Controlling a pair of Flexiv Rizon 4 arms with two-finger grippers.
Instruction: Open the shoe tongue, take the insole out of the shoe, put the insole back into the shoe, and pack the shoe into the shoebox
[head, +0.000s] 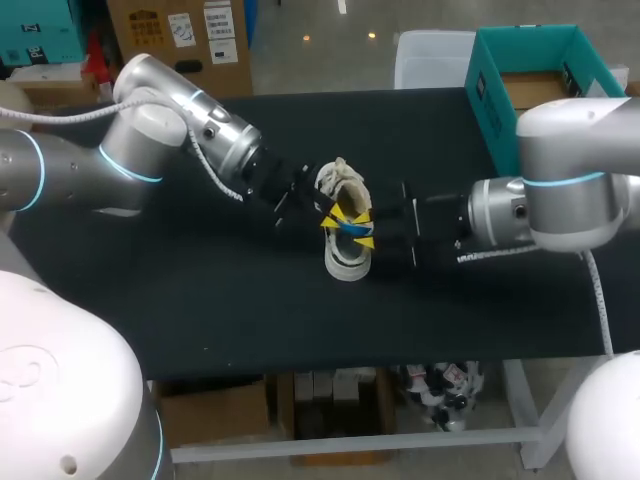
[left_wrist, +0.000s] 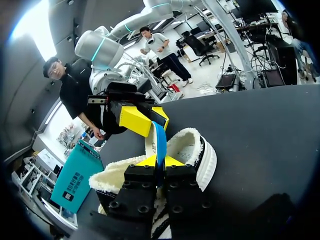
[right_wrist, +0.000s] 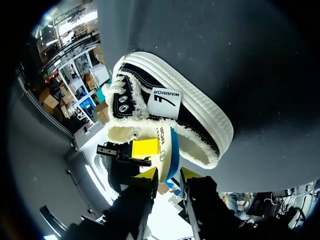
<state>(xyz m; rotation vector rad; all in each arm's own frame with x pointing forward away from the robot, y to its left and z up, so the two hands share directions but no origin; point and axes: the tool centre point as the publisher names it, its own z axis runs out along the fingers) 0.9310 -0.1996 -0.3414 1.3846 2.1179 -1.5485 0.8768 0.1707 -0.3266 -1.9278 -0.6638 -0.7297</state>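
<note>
**Insole Half Out of the Shoe, Box Yet to Be Filled**

The shoe (right_wrist: 200, 112) stood upright on the bench (head: 200, 300), its fleecy mouth turned upwards and gaping wide, so I judged the opening of the tongue done. The blue-backed insole (left_wrist: 159, 140) stood on edge in that mouth, part of it inside the shoe and part sticking out. From this alone I could not say whether it was on its way out or on its way back in. Either way the middle of the job was in hand. The last step had not been started: the shoebox (head: 497, 105) sat well apart from the shoe, off to its far right, with no shoe in it.

My left arm sloped down to the shoe from its far left side. My left pincer (left_wrist: 160, 161) was clamped on the insole's edge just outside the shoe's mouth, the thin blue strip pinched between its two tips. My right arm was stretched low and nearly level from the shoe's right side. My right pincer (right_wrist: 169, 175) was at the insole as well, facing my left one across the shoe's mouth, but I could not tell whether it gripped the insole.
</note>
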